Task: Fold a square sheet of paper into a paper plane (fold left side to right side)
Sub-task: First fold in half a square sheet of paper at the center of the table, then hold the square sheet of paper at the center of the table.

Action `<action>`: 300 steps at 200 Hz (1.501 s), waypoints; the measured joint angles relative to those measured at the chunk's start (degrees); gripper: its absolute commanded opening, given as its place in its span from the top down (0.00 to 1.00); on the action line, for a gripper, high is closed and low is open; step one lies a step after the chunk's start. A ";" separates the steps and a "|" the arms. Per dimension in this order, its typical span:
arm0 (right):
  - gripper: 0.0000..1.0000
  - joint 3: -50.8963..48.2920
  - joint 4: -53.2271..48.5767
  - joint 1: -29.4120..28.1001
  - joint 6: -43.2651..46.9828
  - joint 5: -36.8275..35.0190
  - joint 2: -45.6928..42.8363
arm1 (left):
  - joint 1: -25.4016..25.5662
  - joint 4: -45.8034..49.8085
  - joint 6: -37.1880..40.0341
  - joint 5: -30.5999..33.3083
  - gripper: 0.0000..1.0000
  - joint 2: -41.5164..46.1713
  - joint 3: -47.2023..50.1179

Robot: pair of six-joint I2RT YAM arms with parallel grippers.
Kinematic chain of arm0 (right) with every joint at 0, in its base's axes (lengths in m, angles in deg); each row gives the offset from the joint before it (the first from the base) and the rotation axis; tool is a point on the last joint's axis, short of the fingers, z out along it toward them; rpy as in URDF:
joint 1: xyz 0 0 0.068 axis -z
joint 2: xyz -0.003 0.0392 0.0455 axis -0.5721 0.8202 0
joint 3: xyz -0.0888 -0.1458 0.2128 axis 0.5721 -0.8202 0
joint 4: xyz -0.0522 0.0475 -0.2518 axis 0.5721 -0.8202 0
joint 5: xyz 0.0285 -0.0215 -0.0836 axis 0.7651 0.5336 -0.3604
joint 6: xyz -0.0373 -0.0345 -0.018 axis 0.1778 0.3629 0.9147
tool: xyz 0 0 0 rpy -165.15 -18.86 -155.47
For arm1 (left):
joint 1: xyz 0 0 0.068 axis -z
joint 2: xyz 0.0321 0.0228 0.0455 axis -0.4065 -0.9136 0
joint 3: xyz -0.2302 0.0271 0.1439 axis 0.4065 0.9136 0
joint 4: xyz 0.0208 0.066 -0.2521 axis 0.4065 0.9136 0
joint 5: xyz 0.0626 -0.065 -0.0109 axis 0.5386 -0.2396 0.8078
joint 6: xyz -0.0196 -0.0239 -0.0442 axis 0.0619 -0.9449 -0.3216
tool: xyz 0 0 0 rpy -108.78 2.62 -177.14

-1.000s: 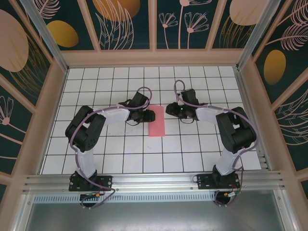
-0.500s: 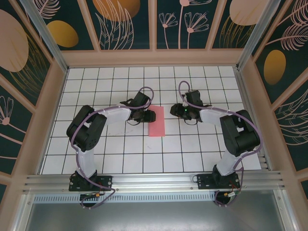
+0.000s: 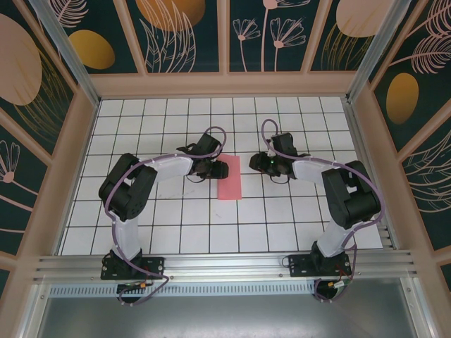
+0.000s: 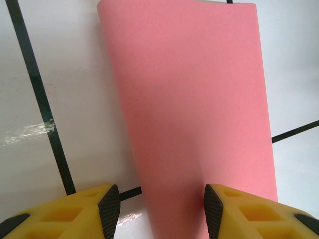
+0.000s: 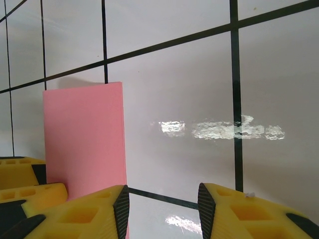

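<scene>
The square sheet of paper (image 3: 230, 178) is salmon pink and lies flat on the white grid table, folded into a narrow upright rectangle. The paper plane is out of view. My left gripper (image 3: 219, 169) sits at the strip's upper left edge. In the left wrist view the left gripper (image 4: 162, 211) is open and low over the sheet (image 4: 194, 109), whose left edge runs between its fingers. My right gripper (image 3: 254, 163) hangs just right of the strip, apart from it. In the right wrist view the right gripper (image 5: 163, 209) is open over bare table, with the sheet (image 5: 83, 139) to its left.
The white grid table (image 3: 176, 127) is walled in by a wooden frame (image 3: 225, 84) at the back and sides. A metal rail (image 3: 225, 266) runs along the near edge by the arm bases. The left gripper's yellow fingers (image 5: 27, 191) show beside the paper.
The right gripper has drawn back a little to the right, away from the paper's edge. The left gripper and the paper have stayed put.
</scene>
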 measured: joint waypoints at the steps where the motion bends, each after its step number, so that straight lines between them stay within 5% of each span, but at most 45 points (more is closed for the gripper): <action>1: 0.56 0.00 0.00 0.00 0.00 0.00 0.00 | 0.00 0.02 -0.02 0.00 0.48 0.00 0.00; 129: 0.59 0.00 0.07 -1.84 -0.07 2.10 0.00 | 0.11 0.42 0.17 0.24 0.48 -0.24 -0.37; 205: 0.80 0.81 1.33 -4.39 -1.68 4.70 1.97 | 0.33 0.74 0.17 0.85 0.48 -0.44 -0.68; 300: 0.82 4.94 1.05 -7.87 -1.73 5.57 8.13 | 0.33 0.79 0.17 0.87 0.48 -0.48 -0.70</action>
